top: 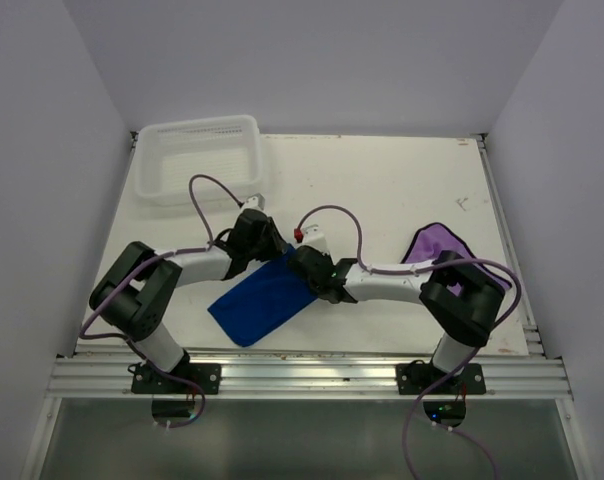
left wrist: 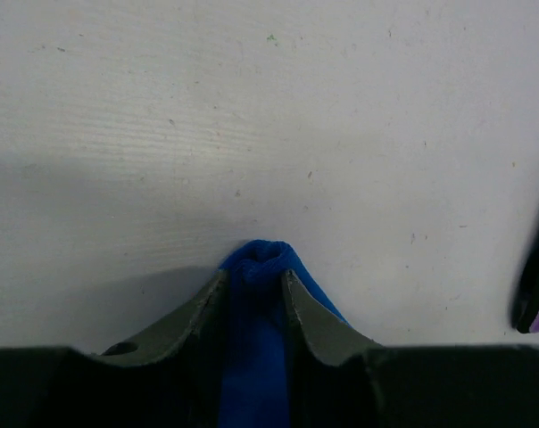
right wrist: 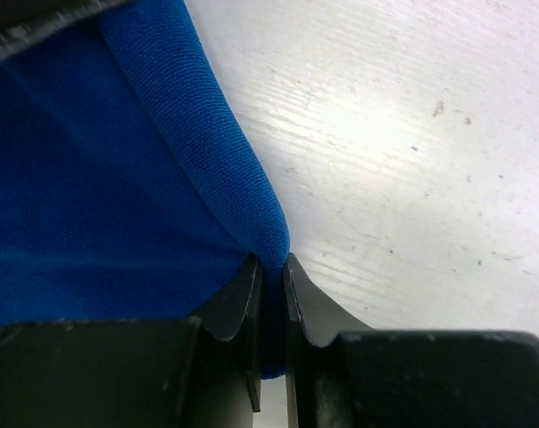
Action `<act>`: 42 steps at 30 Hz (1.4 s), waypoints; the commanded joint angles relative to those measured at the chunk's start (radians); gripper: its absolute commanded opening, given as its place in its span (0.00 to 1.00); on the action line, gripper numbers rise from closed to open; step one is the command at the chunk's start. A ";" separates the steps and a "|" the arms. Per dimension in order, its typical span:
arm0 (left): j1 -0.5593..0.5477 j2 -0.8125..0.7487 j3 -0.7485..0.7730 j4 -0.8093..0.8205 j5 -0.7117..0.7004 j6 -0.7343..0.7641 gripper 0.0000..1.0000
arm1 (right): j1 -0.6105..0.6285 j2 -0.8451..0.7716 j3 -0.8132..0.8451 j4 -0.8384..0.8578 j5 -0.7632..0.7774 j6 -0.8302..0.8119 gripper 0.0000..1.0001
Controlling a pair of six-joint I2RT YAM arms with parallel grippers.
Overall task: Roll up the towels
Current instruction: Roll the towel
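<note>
Blue towel [top: 262, 300] not rolled yet, only right gripper [right wrist: 271, 266] pinching one end. Purple towel [top: 434, 243] untouched, so barely started imo.

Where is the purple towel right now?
In the top view, the purple towel lies on the right side of the table, next to the right arm, away from the blue towel in the middle.

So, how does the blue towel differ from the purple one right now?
The blue towel lies spread out at the front centre of the table. The purple towel sits toward the right side, partly hidden by the right arm. Only the right gripper pinches the blue towel; no gripper holds the purple towel. Both rest on the table, and neither is rolled.
</note>
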 commanded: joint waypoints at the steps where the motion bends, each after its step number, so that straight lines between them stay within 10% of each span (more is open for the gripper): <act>1: 0.036 -0.054 0.035 -0.001 -0.014 0.004 0.33 | 0.026 0.019 0.025 -0.121 0.183 -0.047 0.00; 23: 0.047 -0.089 0.029 0.152 0.338 -0.169 0.41 | 0.256 0.180 0.152 -0.178 0.558 -0.145 0.00; 42: -0.041 -0.003 -0.141 0.306 0.331 -0.272 0.38 | 0.291 0.157 0.117 -0.174 0.570 -0.130 0.09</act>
